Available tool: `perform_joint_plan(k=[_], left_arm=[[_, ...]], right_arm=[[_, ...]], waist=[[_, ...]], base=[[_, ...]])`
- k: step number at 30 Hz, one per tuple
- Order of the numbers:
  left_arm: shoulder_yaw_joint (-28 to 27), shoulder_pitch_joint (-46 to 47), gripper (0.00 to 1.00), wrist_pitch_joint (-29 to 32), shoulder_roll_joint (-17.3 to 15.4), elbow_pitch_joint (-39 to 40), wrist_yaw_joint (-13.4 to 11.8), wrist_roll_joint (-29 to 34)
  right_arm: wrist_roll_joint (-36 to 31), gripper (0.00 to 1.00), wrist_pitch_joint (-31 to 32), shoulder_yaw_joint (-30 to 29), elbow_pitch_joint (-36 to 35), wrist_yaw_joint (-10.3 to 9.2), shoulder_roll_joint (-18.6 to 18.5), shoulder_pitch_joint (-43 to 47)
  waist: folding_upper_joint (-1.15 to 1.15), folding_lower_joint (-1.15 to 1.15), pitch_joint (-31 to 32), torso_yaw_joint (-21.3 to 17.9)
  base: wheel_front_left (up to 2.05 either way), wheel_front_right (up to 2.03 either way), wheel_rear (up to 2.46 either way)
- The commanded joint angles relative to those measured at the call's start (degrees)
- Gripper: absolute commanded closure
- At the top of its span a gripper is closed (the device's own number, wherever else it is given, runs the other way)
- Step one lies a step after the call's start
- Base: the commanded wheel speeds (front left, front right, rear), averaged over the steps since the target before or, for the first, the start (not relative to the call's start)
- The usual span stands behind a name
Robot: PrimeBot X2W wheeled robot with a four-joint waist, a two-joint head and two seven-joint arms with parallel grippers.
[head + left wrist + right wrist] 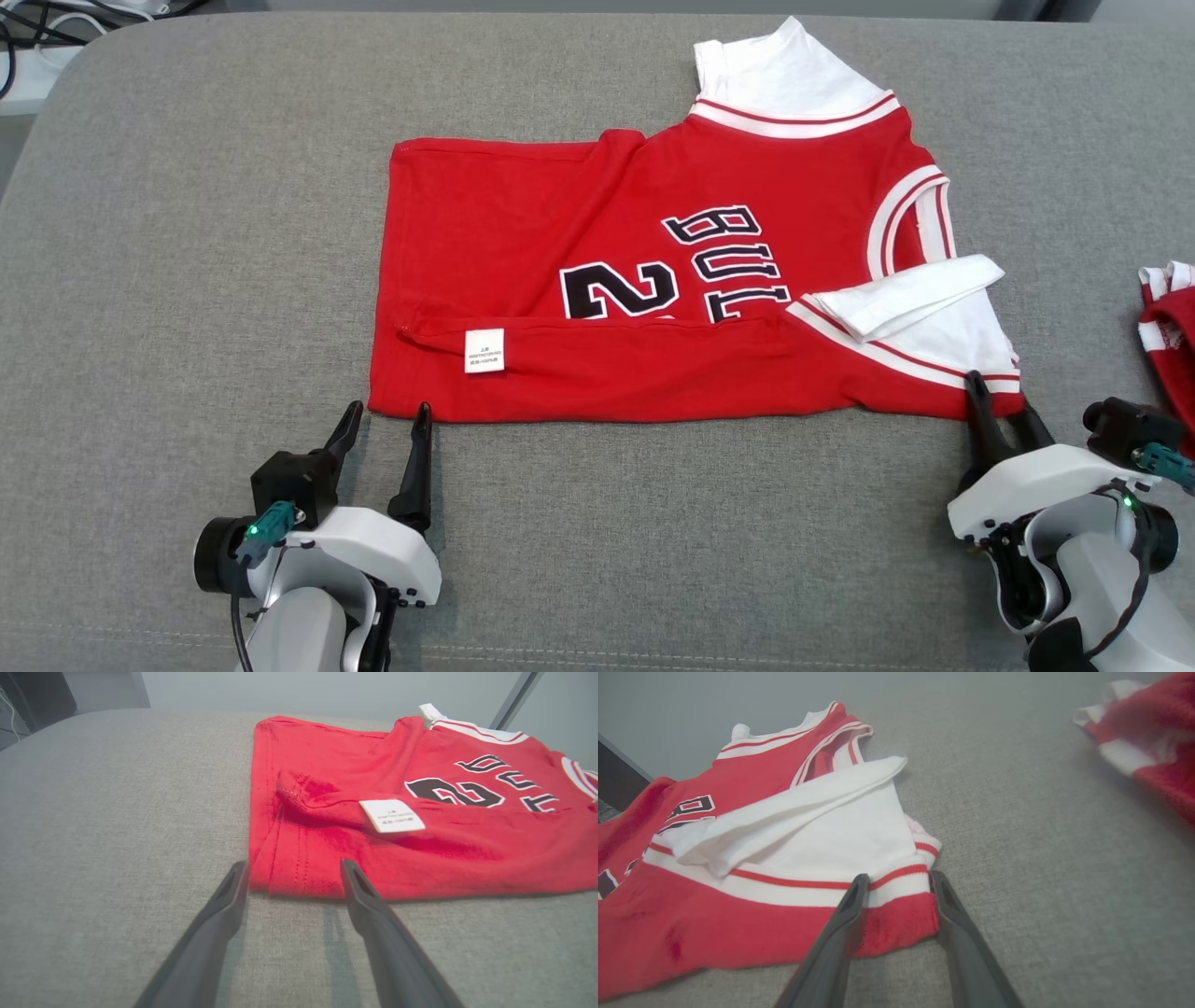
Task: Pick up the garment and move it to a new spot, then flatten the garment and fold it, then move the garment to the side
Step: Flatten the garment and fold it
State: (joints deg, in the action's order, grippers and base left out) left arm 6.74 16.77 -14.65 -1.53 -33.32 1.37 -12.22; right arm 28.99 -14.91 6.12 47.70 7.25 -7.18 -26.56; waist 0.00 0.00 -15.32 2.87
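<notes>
Red Bulls jersey (607, 224) lies on the grey tabletop (187, 233), just ahead of both hands. Left hand (389, 411) is released, fingers astride the hem corner; right hand (999, 392) (also unclenched) straddles the striped sleeve corner.

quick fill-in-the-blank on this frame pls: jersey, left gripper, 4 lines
1. The surface under the jersey is ___.
2. The left gripper sits at the jersey's hem corner with its jaws ___.
3. The sewn-in label on the folded hem is ___.
4. The large digit printed on the jersey is ___.

Missing words: gray; open; white; 2
</notes>
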Motion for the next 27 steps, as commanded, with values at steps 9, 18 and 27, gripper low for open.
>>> perform_joint_plan(k=[9,18,27], left_arm=[[-1.42,1.15,0.0,-0.35,-1.35,-0.06,2.11,-6.22],[-0.94,4.64,0.0,-0.35,-1.35,-3.96,2.77,-11.21],[-1.59,6.52,0.0,-0.35,-1.35,-6.23,2.74,-9.38]], right_arm=[[0.79,1.0,-0.09,1.97,-2.06,0.24,-2.03,-0.24],[-0.85,1.0,-0.09,2.38,-3.21,0.24,-1.62,-0.38],[-1.06,1.0,-0.09,3.31,-3.35,0.24,-1.2,-1.02]], waist=[[0.0,0.0,0.72,-0.44],[0.0,0.0,0.26,-1.36],[0.0,0.0,-0.58,-2.44]], base=[[0.0,0.0,0.0],[0.0,0.0,0.0],[0.0,0.0,0.0]])
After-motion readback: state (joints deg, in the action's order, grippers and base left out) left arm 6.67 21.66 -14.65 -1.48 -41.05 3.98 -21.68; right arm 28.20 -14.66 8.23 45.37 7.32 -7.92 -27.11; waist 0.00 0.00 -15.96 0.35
